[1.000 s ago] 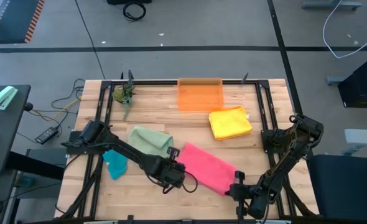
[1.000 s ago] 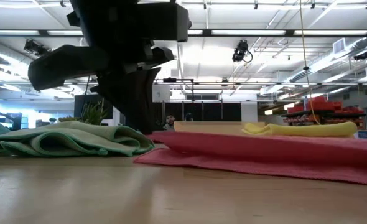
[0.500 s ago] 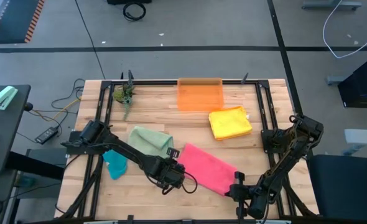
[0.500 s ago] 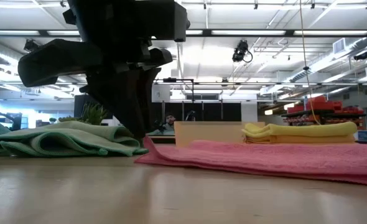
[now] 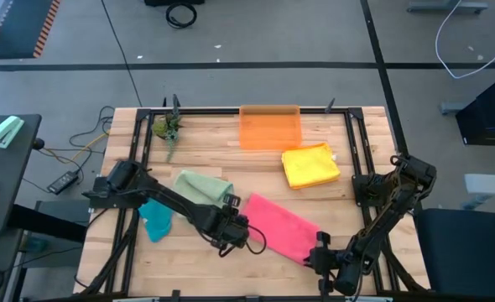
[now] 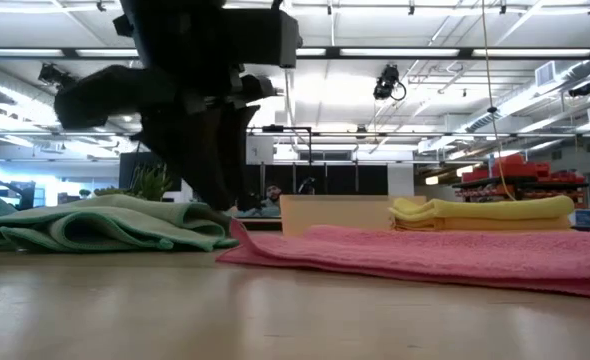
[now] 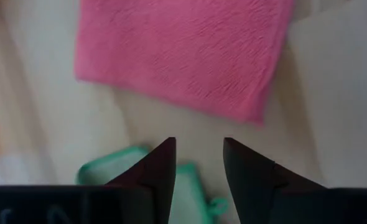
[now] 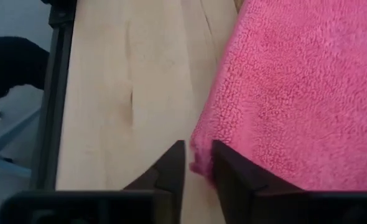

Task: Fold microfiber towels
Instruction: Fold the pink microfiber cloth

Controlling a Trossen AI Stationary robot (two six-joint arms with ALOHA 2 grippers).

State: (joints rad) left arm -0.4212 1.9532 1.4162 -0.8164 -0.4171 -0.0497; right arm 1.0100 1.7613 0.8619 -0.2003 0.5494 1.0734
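High view: pink towel (image 5: 279,225) between end effectors

The whole table (image 5: 256,168) is seen at a slant from above in the high view. A level look across the tabletop toward the far room is given by the low view. Close, downward looks are given by both wrist views; the pink towel (image 5: 279,225) is shared by all four.
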